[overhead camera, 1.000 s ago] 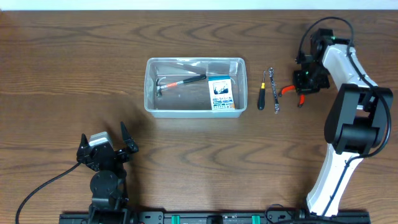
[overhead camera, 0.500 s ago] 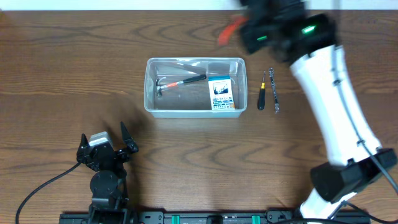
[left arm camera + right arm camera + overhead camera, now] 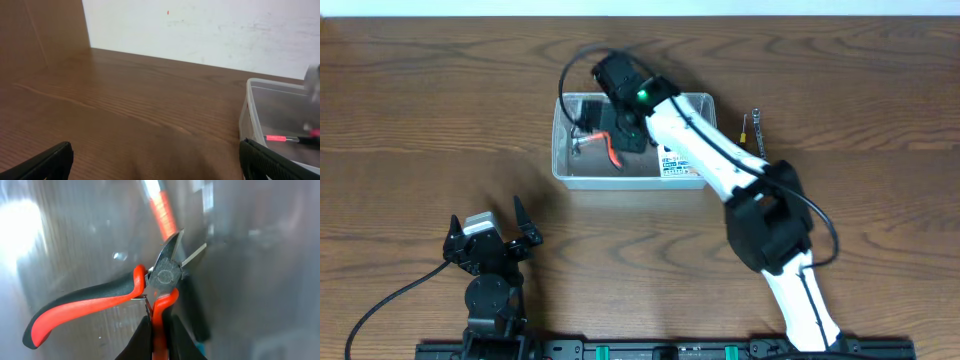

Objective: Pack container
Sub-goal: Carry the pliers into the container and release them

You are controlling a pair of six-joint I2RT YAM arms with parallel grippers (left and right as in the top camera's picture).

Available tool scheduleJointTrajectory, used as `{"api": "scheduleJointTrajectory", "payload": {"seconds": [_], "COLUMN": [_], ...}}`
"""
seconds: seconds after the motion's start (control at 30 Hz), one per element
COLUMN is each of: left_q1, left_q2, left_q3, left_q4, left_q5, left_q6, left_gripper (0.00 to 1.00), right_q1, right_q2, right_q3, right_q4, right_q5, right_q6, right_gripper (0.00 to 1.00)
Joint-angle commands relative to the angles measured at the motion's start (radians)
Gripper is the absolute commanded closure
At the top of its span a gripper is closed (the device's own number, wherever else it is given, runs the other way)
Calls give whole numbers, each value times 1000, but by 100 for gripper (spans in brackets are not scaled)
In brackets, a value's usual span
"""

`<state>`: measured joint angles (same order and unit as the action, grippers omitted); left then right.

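Though overhead is hiding the grip, right wrist is showing the right tool (image 3: 157, 342) clamping red-and-black pliers (image 3: 162, 275); clear plastic rectangular container (image 3: 560, 150) is lying lengthwise, parallel to the far edge of the table (image 3: 420, 120).

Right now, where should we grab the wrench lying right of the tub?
Take the wrench mid-shank from straight above, pinching across its narrow width. It lies flat on the table, long axis running front-to-back, so a top-down pinch probably suits best.

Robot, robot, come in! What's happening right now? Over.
Left gripper open, parked away from the work. Right gripper shut on pliers, over the container. Hammer and small box inside, close by.
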<state>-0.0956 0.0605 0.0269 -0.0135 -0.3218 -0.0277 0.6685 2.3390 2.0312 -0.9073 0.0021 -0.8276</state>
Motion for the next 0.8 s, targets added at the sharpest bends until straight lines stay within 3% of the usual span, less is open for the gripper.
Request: {"api": "scheduleJointTrajectory", "payload": {"seconds": [0.0,0.43,0.53,0.57,0.6,0.77], "left_q1": [-3,-3,-3,-3,-3,-3], "left_q2": [-4,-4,-4,-4,-4,-4], "left_q3": [-23,-23,-23,-23,-23,-23], "left_q4": [-27,-27,-27,-27,-27,-27], "left_q5": [-20,-20,-20,-19,-20,-19], "left_q6": [1,1,1,1,1,1], "left_gripper": [2,2,2,2,2,2], "right_q1": [25,106,114,115,114,63], "right_q2": [20,31,31,30,26,-38], "right_q3": [13,13,13,14,20,94], "right_q4": [-1,-2,-1,3,10,-48], "right_q5": [16,-21,2,33,80,232], "right_q6": [-188,-225,-215,-187,-132,167], "right_gripper": [99,98,76,54,1,1]}}
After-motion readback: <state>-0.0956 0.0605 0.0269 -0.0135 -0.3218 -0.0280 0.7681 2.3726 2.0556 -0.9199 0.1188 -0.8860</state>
